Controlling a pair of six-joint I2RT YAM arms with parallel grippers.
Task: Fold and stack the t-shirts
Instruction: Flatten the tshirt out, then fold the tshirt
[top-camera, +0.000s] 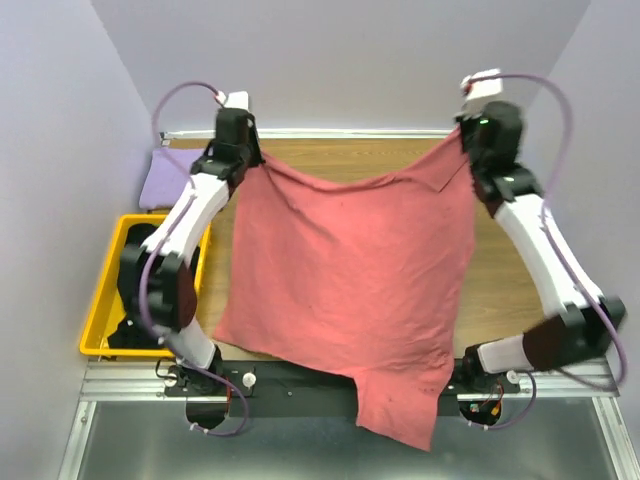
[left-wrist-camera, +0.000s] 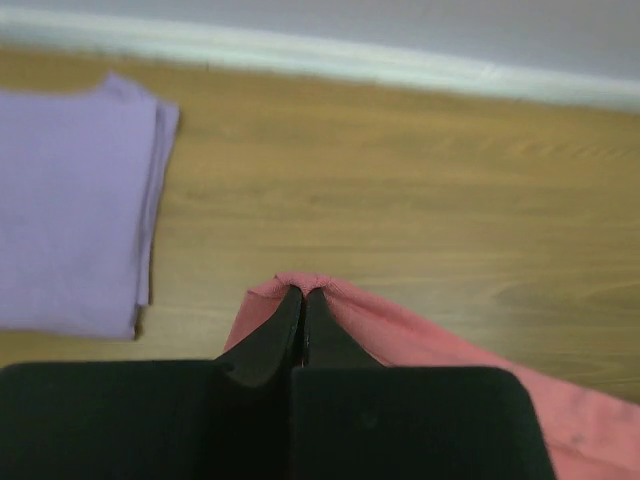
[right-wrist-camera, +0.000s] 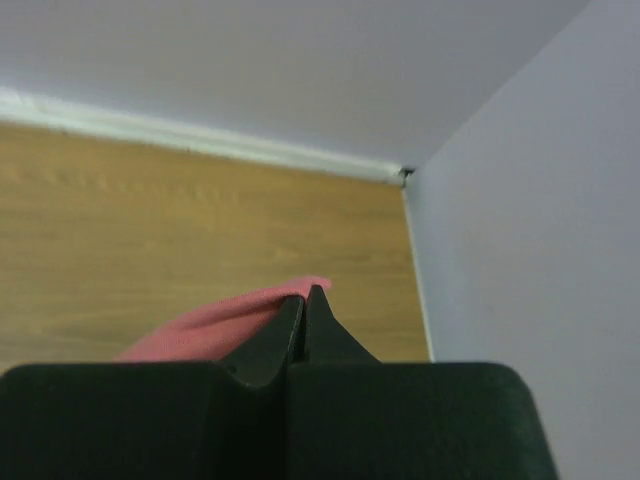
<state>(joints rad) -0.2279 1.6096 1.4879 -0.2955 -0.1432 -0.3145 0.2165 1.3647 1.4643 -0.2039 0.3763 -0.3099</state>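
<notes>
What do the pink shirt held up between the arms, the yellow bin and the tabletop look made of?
The salmon-pink t-shirt: soft matte cloth, possibly cotton; it sags and creases between its held corners. The yellow bin: probably moulded plastic; even colour, stiff straight rim. The tabletop: wood or wood-look laminate, smooth; grain lines show, but which of the two is unclear.

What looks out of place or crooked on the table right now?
The salmon-pink t-shirt, held at its far corners by the left pincer and right pincer, sags in the middle, and its near end hangs past the table at the front edge. Nothing else stands out.
</notes>
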